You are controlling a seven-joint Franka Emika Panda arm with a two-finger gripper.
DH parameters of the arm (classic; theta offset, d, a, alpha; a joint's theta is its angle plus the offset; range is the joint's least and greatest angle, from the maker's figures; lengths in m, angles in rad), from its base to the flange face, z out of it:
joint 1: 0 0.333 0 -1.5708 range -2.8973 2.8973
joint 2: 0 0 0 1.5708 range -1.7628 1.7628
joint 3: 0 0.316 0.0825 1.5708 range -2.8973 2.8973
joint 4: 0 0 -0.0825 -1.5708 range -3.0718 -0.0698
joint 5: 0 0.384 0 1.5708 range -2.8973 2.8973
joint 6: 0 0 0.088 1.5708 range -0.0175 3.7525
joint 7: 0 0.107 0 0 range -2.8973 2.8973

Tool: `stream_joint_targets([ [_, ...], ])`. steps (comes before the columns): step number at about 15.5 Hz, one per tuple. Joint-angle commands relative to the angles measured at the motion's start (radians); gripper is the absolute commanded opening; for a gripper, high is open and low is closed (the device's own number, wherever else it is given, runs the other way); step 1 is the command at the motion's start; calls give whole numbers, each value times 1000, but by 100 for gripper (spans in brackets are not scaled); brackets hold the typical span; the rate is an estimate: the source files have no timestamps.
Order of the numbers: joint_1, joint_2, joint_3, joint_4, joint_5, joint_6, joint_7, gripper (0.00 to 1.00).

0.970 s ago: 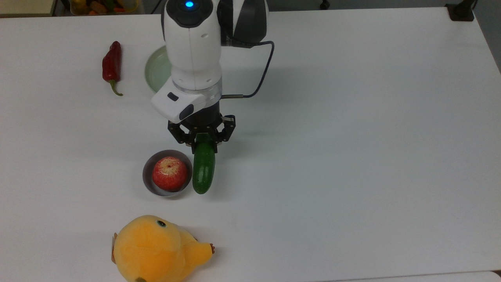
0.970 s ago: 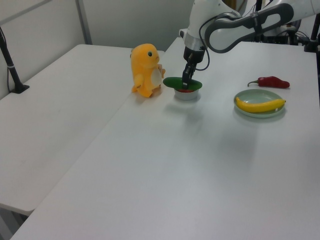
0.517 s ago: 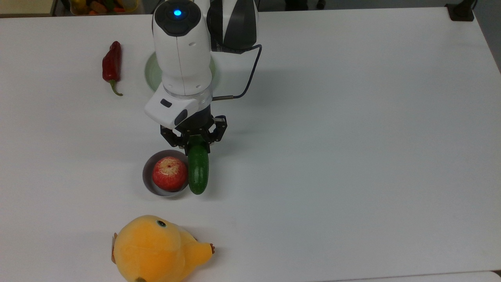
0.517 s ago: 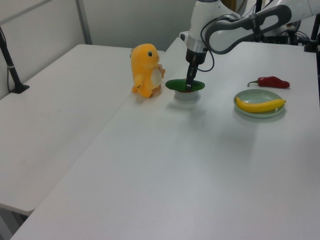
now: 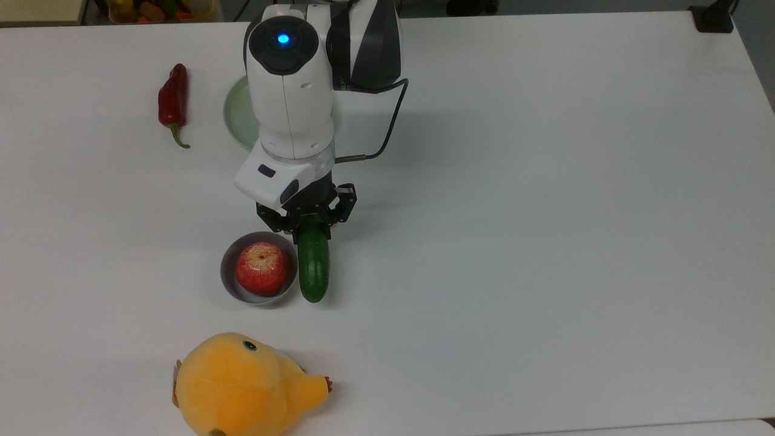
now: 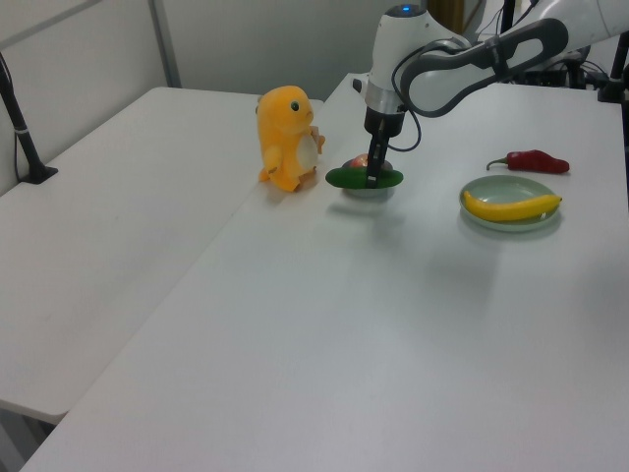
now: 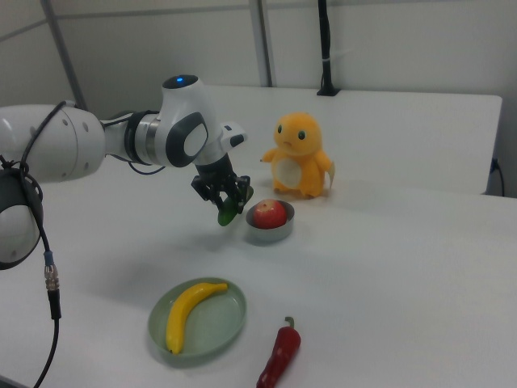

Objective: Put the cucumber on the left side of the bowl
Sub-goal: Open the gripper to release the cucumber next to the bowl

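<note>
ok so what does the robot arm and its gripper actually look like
The arm has glossy white rounded shells with dark grey joint sections and a blue light on top. A thin black cable loops beside the wrist. The gripper is small, black and two-fingered.

So the arm [image 5: 290, 91] is rocking that glossy white shell look, all rounded and chunky, with dark grey bands showing at the joints. A little blue light [image 5: 283, 39] is glowing on the dark round cap up top. There's a white angled block below it, wearing a couple of small dark oval buttons. A thin black cable [image 5: 387, 130] is looping out from the side and plugging back in through a short metal-looking stub. The pincer [image 5: 307, 225] is looking all black and skeletal, with tiny bright dots like screws along its linkages. In the right view, a second black cable with a silver connector is dangling near the right view's left edge
</note>
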Motion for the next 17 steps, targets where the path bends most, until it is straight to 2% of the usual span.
stream_joint_targets([
  [1, 3, -10, -4, -14, 20, 24, -17, 60],
  [2, 3, -8, -4, -14, 20, 24, -11, 84],
  [5, 5, -10, -4, -14, 20, 24, 1, 100],
  [10, 5, -21, -5, -9, 20, 14, 6, 100],
  [13, 5, -68, -4, -12, 22, 2, 20, 100],
  [17, 2, -160, -2, -8, 28, -156, 43, 100],
])
